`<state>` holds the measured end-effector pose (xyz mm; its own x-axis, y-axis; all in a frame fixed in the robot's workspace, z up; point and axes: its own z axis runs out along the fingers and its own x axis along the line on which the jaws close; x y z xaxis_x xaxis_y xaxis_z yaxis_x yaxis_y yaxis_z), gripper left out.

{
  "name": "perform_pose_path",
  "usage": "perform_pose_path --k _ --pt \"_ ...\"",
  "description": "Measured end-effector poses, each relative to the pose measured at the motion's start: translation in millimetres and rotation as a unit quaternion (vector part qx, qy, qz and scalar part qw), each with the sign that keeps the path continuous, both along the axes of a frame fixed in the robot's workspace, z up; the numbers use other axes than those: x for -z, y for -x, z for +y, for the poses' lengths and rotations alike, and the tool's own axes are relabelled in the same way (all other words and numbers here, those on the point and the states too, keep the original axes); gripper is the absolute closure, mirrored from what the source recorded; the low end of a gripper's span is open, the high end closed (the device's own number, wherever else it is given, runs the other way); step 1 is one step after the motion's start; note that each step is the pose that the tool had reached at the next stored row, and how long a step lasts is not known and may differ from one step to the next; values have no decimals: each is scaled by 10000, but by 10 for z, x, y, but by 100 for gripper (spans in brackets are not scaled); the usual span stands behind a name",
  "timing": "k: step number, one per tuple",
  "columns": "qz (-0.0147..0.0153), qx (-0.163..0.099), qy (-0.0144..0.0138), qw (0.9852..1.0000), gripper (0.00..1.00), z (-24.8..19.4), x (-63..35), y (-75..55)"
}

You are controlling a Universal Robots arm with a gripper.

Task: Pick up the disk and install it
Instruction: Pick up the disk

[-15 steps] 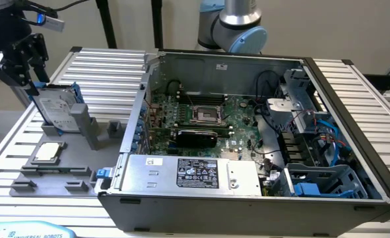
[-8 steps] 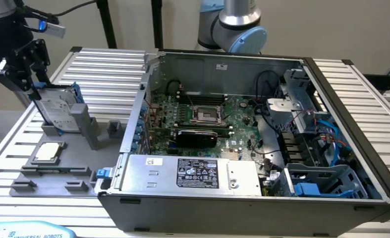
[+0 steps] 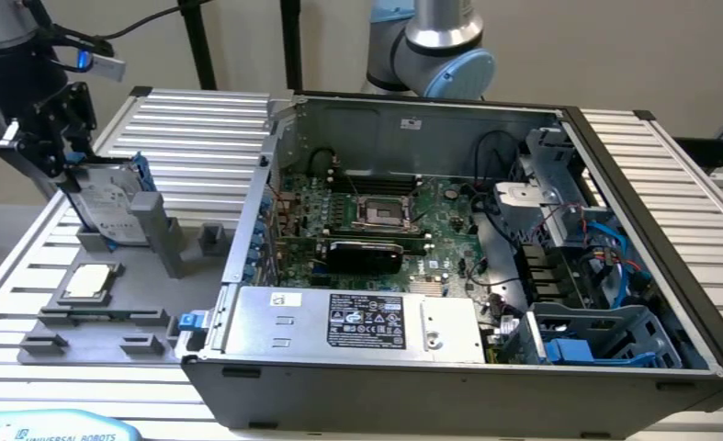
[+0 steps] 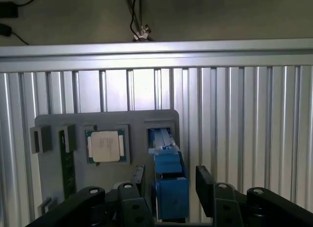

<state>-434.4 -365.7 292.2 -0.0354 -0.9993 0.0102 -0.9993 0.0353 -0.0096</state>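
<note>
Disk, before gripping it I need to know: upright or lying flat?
Upright: the disk stands on edge in the grey holder.

You have one disk [image 3: 107,207] [image 4: 168,180] to count, in its blue carrier on the exterior view's left. There is one square silver chip [image 3: 92,280] [image 4: 105,146], nearer than the disk. Both sit on one grey fixture tray [image 3: 104,335] [image 4: 137,122]. To the right stands one open computer case [image 3: 459,386]. Inside it you can count one green motherboard [image 3: 374,211] and, at the near edge, one grey metal box [image 3: 361,322] with a black-and-white sticker. One ribbed aluminium table [image 3: 189,119] [image 4: 244,114] carries all of it. One robot arm [image 3: 441,46] rises at the far side behind the case. You have one gripper [image 3: 73,170] [image 4: 171,177] at the disk, and it has two black fingers [image 4: 204,180].
</note>
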Motion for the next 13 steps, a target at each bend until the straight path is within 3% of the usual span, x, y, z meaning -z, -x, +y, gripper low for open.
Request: perform_pose_path --k 2,5,11,13 --pt "1 -2 0 10000 48 0 11 0" --pt "1 -5 0 10000 62 0 16 0" --pt "1 -8 1 10000 62 0 23 0" --pt "0 -7 0 10000 67 0 24 0"
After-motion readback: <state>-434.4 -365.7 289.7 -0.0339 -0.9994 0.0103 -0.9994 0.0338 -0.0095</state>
